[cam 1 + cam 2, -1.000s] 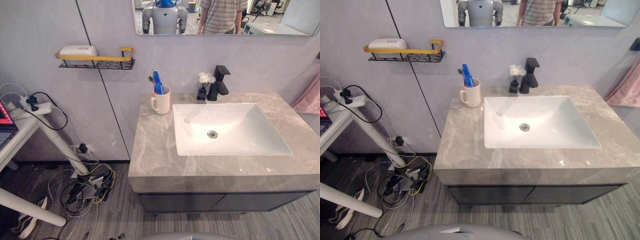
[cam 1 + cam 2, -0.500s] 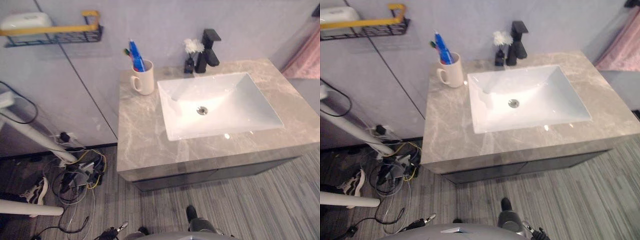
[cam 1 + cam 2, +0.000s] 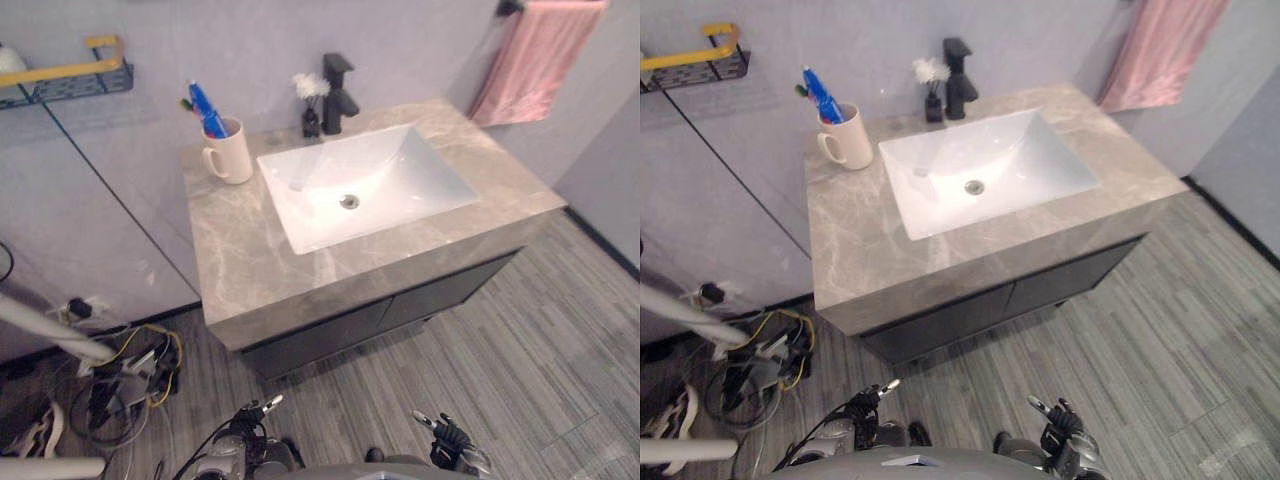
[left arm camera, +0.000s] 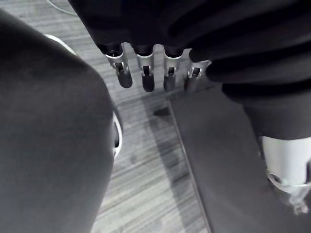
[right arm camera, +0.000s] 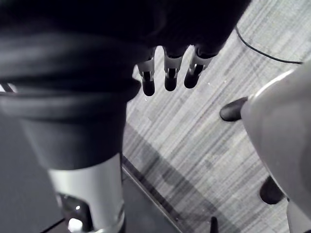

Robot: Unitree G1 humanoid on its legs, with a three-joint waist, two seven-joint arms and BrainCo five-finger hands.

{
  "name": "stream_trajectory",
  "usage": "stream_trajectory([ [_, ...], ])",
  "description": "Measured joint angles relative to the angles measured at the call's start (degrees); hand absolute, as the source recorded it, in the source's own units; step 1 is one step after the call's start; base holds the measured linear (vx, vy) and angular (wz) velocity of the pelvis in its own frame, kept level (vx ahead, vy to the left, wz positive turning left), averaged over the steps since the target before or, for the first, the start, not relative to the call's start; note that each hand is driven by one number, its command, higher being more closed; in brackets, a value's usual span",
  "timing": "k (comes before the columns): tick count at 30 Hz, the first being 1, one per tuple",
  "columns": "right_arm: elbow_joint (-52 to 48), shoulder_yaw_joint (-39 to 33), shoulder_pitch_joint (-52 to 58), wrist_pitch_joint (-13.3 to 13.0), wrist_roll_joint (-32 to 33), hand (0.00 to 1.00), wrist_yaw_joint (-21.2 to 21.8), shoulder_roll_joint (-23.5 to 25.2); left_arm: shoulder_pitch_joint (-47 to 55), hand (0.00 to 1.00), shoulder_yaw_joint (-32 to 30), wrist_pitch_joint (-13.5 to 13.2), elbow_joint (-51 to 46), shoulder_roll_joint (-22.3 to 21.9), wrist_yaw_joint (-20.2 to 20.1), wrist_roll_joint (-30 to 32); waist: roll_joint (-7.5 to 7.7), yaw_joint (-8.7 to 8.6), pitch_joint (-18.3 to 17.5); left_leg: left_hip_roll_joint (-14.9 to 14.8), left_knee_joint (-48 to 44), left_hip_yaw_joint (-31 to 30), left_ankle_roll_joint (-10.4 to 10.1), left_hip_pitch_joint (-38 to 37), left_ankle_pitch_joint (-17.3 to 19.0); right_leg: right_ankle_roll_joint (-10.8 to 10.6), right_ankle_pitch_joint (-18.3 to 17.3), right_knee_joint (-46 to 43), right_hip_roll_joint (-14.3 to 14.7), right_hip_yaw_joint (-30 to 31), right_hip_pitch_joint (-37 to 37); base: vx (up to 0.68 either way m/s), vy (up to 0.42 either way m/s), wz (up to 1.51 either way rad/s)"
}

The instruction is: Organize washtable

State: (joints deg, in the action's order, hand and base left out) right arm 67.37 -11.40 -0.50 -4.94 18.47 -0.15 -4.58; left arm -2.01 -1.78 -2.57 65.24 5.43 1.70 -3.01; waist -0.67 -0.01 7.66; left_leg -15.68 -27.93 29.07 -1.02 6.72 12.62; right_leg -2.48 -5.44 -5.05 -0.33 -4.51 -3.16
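The washtable's grey marble counter (image 3: 250, 260) holds a white sink (image 3: 410, 185). At its back left stands a cream mug (image 3: 232, 160) with a blue toothpaste tube (image 3: 205, 108) and a toothbrush in it. A black faucet (image 3: 340, 88) and a small dark vase with a white flower (image 3: 311, 118) stand behind the basin. My left hand (image 3: 245, 415) and right hand (image 3: 448, 435) hang low over the floor in front of the cabinet, far from the counter. The left hand's fingers (image 4: 146, 77) and the right hand's fingers (image 5: 170, 75) are straight and hold nothing.
A pink towel (image 3: 530, 55) hangs on the wall to the right. A black wire shelf with a yellow rail (image 3: 70, 78) is on the wall to the left. Cables and a power strip (image 3: 120, 385) lie on the floor by a white table leg (image 3: 50, 335).
The camera has tilted down and swung, so the whole scene has shifted up and left. The mirror has left the picture; more of the towel and both hands have come in.
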Motion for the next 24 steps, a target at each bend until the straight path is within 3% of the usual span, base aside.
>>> stream_trajectory([
  [1,0.06,0.0,0.02,-0.21,-0.01,0.0,-0.01,-0.14,0.07,0.0,-0.23,-0.01,-0.06,0.0,-0.05,0.08,-0.44,0.14,0.31,-1.54,-2.43,-1.46,-0.14,0.45,0.22,0.77,0.04,-0.2,1.28,1.33,-0.21,-0.2,-0.123,-0.75],
  [3,0.28,0.1,0.22,-0.92,-0.03,0.0,0.0,-0.68,0.12,0.0,-0.64,-0.14,-0.13,-0.13,0.0,0.19,-0.98,0.67,0.72,-1.28,-5.05,-10.06,-0.37,0.88,0.36,1.23,0.17,-1.69,3.07,5.21,0.33,-0.18,-0.151,-1.03],
  [5,0.27,0.05,1.4,-1.1,-0.16,0.0,0.13,-1.82,0.48,0.0,-1.8,-0.03,0.02,-1.19,-0.12,2.07,-2.85,0.46,0.82,1.13,-3.16,-19.83,-2.41,-1.6,2.94,1.34,0.26,-3.5,5.0,11.66,1.44,-0.14,0.038,-1.39],
  [6,0.23,0.05,1.85,-1.1,-0.18,0.0,0.16,-2.18,0.64,0.0,-1.79,-0.04,0.03,-1.48,-0.13,2.46,-3.44,0.46,0.7,2.12,-1.41,-21.77,-3.05,-2.57,4.44,1.34,0.26,-3.89,5.51,13.36,2.04,-0.1,0.125,-1.53],
  [8,-0.02,-0.51,2.68,-1.12,-0.12,0.0,0.23,-2.86,1.19,0.0,-2.91,-0.01,0.0,-2.53,-0.11,3.88,-4.39,0.39,0.47,7.98,2.28,-26.79,-3.36,-4.11,6.28,2.12,0.84,-1.97,6.5,20.22,3.54,-0.05,0.161,-1.66],
  [9,-0.04,-0.82,2.65,-1.11,-0.28,0.0,0.27,-3.19,1.81,0.0,-2.91,-0.05,0.32,-2.52,-0.11,4.18,-5.22,0.48,-0.07,9.19,2.56,-28.89,-3.91,-4.17,7.03,2.31,0.84,-3.53,7.01,20.78,4.38,0.04,0.216,-1.64],
  [10,-0.12,-1.58,2.66,-1.1,-1.97,0.0,0.69,-3.07,2.01,0.0,-3.2,-0.24,0.25,-1.81,-0.21,4.31,-3.83,0.5,0.08,13.06,2.02,-32.52,-3.99,-4.53,8.3,2.47,0.65,-9.6,7.46,20.56,7.13,0.07,0.141,-1.54],
  [11,0.25,-2.7,3.02,-0.78,-4.2,0.0,1.19,-3.35,1.82,0.0,-4.07,-0.35,-0.1,-0.95,-0.38,4.45,-2.81,0.5,0.6,16.43,0.61,-36.62,-2.85,-5.55,9.16,2.22,0.65,-10.98,8.49,24.41,7.77,0.08,0.171,-1.52],
  [12,0.19,-3.35,3.71,-0.77,-5.09,0.0,1.26,-3.64,1.82,0.0,-4.73,-0.32,-0.26,-1.03,-0.51,4.45,-2.73,0.41,0.24,18.01,0.19,-38.6,-2.29,-5.52,9.44,2.21,0.62,-11.12,9.53,26.91,8.39,0.1,0.104,-1.65],
  [13,0.25,-4.6,4.81,-0.76,-6.84,0.0,1.36,-3.74,2.55,0.0,-6.08,-0.29,0.0,-1.05,-0.59,4.47,-3.11,0.34,-0.5,18.81,0.82,-38.78,-0.24,-6.03,10.07,2.16,0.64,-11.54,11.48,30.94,9.64,0.12,0.102,-1.71],
  [15,0.24,-4.64,6.61,-0.29,-8.65,0.0,1.38,-3.31,4.23,0.0,-7.87,-0.14,0.06,-1.14,-0.75,4.44,-2.81,-0.04,-1.43,17.19,5.09,-32.22,1.52,-7.17,8.11,2.37,2.52,-10.6,13.12,36.2,10.8,0.11,0.023,-1.93],
  [16,0.18,-5.12,7.58,0.61,-8.65,0.0,1.36,-3.56,5.06,0.0,-8.3,-0.08,0.22,-0.9,-0.85,4.41,-2.96,-1.23,-1.85,16.52,8.05,-28.52,2.54,-8.28,6.8,2.57,3.66,-9.85,13.54,38.44,11.35,0.11,-0.009,-1.59],
  [18,0.22,-5.26,9.92,1.41,-8.49,0.0,1.42,-3.07,5.05,0.0,-9.43,-0.08,0.63,-0.92,-1.09,4.34,-2.29,-3.46,-2.35,15.97,11.3,-23.49,2.66,-9.61,6.1,1.3,5.19,-9.53,15.46,42.08,12.71,0.14,-0.031,-1.32],
  [20,0.03,-5.56,10.12,1.4,-8.35,0.0,1.42,-2.26,4.66,0.0,-9.53,-0.09,0.53,-1.03,-1.1,3.99,-1.95,-4.19,-2.63,15.71,11.65,-20.45,2.66,-10.21,6.1,1.44,5.49,-9.98,16.89,44.68,13.59,0.13,-0.04,-1.2],
  [22,-1.75,-5.27,10.33,1.36,-8.35,0.0,1.51,-1.22,3.98,0.0,-9.47,-0.2,-0.45,-1.61,-1.07,3.57,-0.29,-4.32,-2.94,15.31,9.73,-14.3,2.65,-9.86,6.11,1.77,6.72,-15.53,20.32,44.45,16.69,0.07,-0.096,-1.89],
  [23,-5.05,-4.4,10.34,1.13,-8.32,0.0,1.59,-0.85,4.23,0.0,-9.48,-0.32,-1.28,-2.35,-1.04,3.45,0.2,-4.42,-2.46,14.28,3.88,-11.32,2.64,-8.07,6.09,2.18,9.54,-19.94,22.66,41.24,18.79,-0.11,-0.153,-1.89],
  [24,-6.25,-3.93,10.01,0.72,-8.27,0.0,1.74,-0.65,3.86,0.0,-9.15,-0.46,-1.56,-2.35,-1.01,3.46,0.38,-4.26,-1.65,13.44,1.78,-10.39,2.46,-6.76,8.13,1.19,11.46,-20.03,22.97,39.02,19.0,-0.32,-0.284,-2.42],
])
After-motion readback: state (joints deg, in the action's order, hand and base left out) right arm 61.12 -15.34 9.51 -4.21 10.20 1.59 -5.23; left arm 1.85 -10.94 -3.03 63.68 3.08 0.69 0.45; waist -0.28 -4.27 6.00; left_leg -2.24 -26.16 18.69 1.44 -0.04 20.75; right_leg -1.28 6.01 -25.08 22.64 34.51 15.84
